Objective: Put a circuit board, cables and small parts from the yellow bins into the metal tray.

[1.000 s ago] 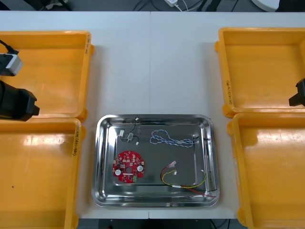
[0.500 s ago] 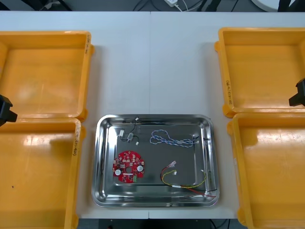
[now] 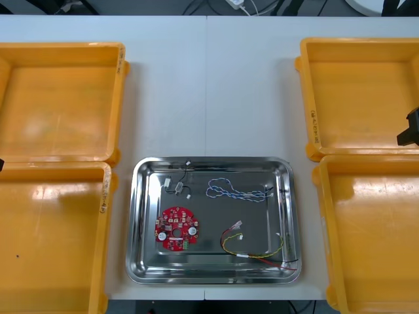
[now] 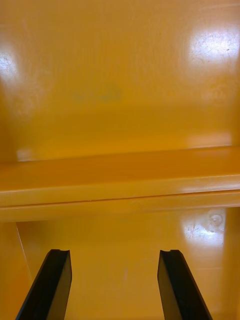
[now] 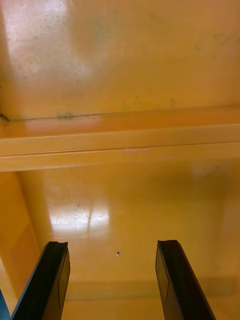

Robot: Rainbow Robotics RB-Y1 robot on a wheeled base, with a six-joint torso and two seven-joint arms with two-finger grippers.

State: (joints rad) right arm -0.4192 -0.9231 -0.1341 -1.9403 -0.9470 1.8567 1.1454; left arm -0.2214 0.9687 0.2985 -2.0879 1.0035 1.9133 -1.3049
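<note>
The metal tray [image 3: 134, 222] lies in the middle of the desk [image 3: 209, 85]. It holds already the red circuit board [image 3: 177, 229], the blue and white cable [image 3: 236, 191], the red and yellow cable [image 3: 252, 248] and a black cable [image 3: 185, 171] with a small metal part [image 3: 177, 187] beside it. The four yellow bins [image 3: 121, 98] look bare, so I judge the task to be finished or nearly so. The left end effector [image 5: 112, 245] hangs over the two bins at the left side, its fingers wide apart and nothing between them; the right end effector [image 4: 115, 252] is the same over the two bins at the right. Under each one runs the double rim where two bins meet. This is the first danger: a descent from here could bring a finger down on that rim and push or tip a bin. The second is a grasp at nothing. Only a dark speck [image 5: 117, 253] shows on the floor of the near left bin, and I cannot tell if it is a part or a mark; fingers closing on it would scrape the plastic. The third is in the tray: the red and yellow cable reaches close to the near right corner, so a new visit there could catch a loop and drag it over the edge.
</note>
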